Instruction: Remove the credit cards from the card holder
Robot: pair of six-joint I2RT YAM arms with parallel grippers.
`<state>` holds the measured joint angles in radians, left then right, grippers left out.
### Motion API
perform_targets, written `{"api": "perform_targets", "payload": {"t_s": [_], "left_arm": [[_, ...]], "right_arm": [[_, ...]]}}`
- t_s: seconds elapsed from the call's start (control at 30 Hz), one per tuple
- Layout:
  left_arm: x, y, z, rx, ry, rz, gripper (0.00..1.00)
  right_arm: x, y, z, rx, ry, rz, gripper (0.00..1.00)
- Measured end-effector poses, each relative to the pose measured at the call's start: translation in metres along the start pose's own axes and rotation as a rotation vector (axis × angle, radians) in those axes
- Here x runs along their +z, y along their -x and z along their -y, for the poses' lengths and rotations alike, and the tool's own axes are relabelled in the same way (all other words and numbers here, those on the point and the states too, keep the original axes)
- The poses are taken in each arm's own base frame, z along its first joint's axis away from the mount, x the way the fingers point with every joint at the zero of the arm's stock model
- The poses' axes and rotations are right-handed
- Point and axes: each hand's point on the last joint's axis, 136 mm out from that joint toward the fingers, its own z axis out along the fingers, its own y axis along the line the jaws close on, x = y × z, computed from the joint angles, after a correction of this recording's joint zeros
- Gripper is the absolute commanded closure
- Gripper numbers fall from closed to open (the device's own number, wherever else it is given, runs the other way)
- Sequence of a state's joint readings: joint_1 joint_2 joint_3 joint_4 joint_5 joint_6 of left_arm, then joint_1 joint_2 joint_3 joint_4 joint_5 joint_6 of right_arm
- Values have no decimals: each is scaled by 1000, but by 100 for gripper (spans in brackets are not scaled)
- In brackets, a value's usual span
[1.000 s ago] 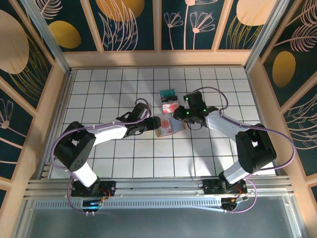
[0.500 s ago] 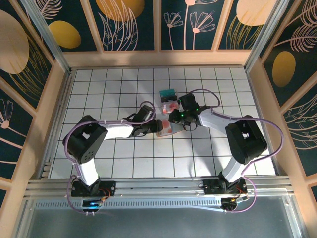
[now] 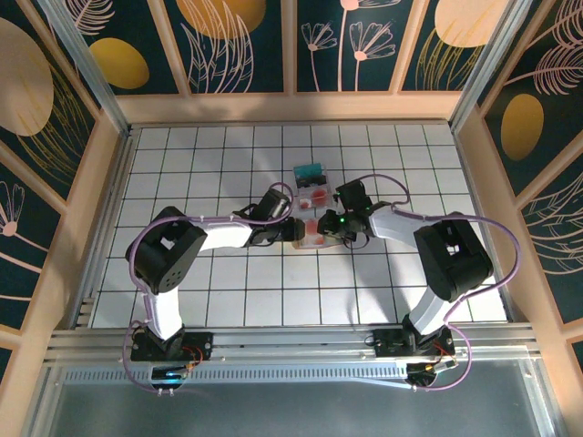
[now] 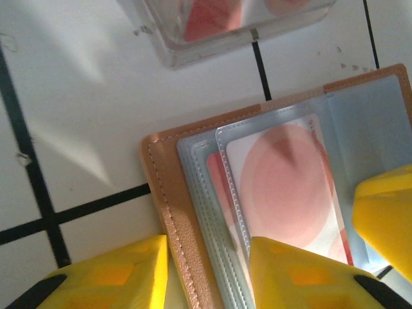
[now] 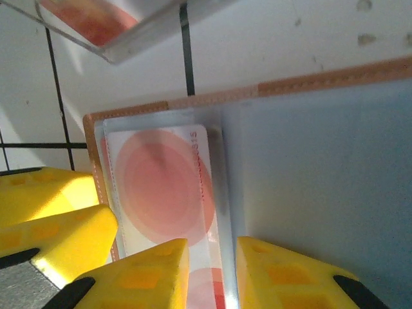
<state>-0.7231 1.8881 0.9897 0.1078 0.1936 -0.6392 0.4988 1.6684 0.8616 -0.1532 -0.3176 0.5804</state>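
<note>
The card holder (image 3: 311, 231) lies open on the tiled floor, tan outside, blue-grey sleeves inside (image 4: 193, 212) (image 5: 309, 167). A white credit card with a red spot (image 4: 283, 187) (image 5: 161, 187) sits in its clear sleeve. My left gripper (image 3: 293, 228) (image 4: 209, 280) is partly open and straddles the holder's stitched tan edge, one finger on the floor, the other on the sleeve. My right gripper (image 3: 330, 227) (image 5: 212, 280) stands narrowly open over that card's inner edge by the fold. Two more credit cards lie beyond the holder, one teal (image 3: 309, 172), one white with red (image 3: 315, 194).
The white-and-red card in a clear plastic box lies just past the holder's far edge. Each gripper's yellow fingers (image 4: 386, 219) (image 5: 51, 219) show in the other's wrist view, very close. Wooden walls (image 3: 291, 107) ring the white tiled floor.
Both arms have closed in on the card holder from either side, and the left jaws have narrowed. The holder now lies squarer to the tiles.
</note>
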Motion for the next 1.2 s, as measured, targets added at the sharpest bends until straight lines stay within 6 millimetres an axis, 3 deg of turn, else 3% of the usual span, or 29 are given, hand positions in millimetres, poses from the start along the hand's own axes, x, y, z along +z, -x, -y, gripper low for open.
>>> {"api": "perform_targets", "payload": {"t_s": [0.47, 0.6, 0.9, 1.2], "left_arm": [[2, -8, 6, 22, -1, -16, 64], [2, -7, 5, 21, 13, -5, 70], [-5, 9, 10, 29, 32, 45, 73], [-4, 21, 31, 55, 0, 61, 73]], "right_arm": [[-5, -9, 7, 17, -5, 1, 68], [-5, -8, 9, 22, -6, 4, 68], [-6, -7, 17, 48, 27, 5, 68], [-7, -2, 8, 51, 81, 14, 70]]}}
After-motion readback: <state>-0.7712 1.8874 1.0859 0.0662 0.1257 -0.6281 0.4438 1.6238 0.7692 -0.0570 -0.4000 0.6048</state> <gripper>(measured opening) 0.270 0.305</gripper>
